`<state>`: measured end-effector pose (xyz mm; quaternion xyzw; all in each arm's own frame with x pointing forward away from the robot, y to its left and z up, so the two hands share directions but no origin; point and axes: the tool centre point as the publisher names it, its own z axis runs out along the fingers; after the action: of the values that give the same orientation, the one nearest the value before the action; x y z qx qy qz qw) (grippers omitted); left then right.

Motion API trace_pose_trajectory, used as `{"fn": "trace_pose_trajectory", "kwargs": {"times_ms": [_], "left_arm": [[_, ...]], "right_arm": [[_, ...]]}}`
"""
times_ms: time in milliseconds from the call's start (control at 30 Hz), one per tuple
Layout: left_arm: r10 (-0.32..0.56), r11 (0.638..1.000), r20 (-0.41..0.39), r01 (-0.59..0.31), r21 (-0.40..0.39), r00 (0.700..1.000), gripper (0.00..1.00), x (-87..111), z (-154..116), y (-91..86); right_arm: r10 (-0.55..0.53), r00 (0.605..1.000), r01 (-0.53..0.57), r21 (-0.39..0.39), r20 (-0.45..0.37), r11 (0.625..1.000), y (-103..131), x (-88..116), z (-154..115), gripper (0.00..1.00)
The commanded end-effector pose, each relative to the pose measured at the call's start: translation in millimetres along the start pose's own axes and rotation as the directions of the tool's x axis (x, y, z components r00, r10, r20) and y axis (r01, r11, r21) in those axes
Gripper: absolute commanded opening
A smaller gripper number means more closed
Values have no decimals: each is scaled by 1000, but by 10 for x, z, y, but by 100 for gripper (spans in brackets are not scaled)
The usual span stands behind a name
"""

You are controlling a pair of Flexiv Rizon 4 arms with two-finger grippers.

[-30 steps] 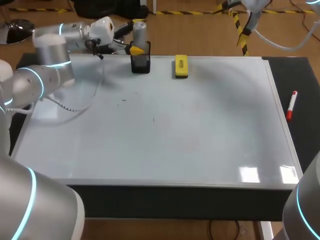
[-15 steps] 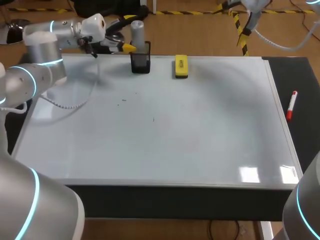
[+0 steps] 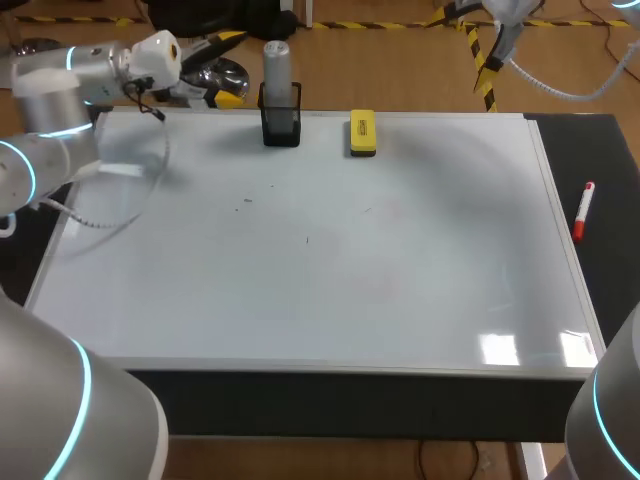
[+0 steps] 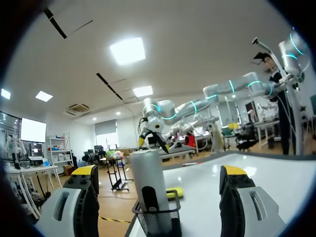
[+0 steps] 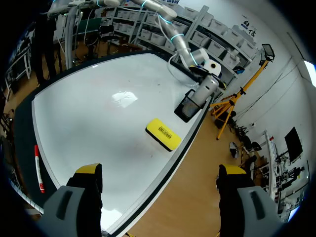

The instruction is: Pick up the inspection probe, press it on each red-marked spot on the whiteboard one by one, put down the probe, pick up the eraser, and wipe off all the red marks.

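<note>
The inspection probe (image 3: 277, 65) stands upright in a black mesh holder (image 3: 281, 123) at the far edge of the whiteboard (image 3: 400, 290), left of the middle. No gripper is on it. The yellow eraser (image 3: 362, 134) lies flat just beside the holder on the same far edge, also untouched. The left gripper (image 4: 159, 172) hangs off the whiteboard's far left corner with its fingers spread wide and nothing in them. From its wrist view the probe and holder sit ahead of the gap, clear of both fingers. The right gripper (image 5: 160, 170) is high above and beyond the far edge, equally wide open and empty. A red marker (image 3: 583, 210) rests on the dark strip past the whiteboard's right edge. I can make out no clear red marks on the whiteboard, only a few faint specks near its middle. With both tools parked and the whiteboard nearly clean, the left gripper is backing away from the probe it has just put down, and the eraser is still to be used.
</note>
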<state>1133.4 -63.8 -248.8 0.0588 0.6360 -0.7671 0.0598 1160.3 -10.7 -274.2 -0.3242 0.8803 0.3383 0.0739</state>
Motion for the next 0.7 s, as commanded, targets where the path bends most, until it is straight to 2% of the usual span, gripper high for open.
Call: {"fn": "trace_pose_trajectory", "kwargs": {"times_ms": [33, 367, 700], "left_arm": [[14, 994, 378, 29, -106, 926, 100, 398, -86, -135], [40, 988, 469, 37, -153, 882, 100, 700, -188, -195], [106, 978, 550, 13, -208, 829, 100, 894, -213, -250]], "right_arm": [[-2, 1000, 2, 7, -2, 1000, 26, 14, -16, 100], [-2, 1000, 2, 7, -2, 1000, 26, 14, -16, 100], [-2, 1000, 2, 7, -2, 1000, 26, 14, -16, 100]]}}
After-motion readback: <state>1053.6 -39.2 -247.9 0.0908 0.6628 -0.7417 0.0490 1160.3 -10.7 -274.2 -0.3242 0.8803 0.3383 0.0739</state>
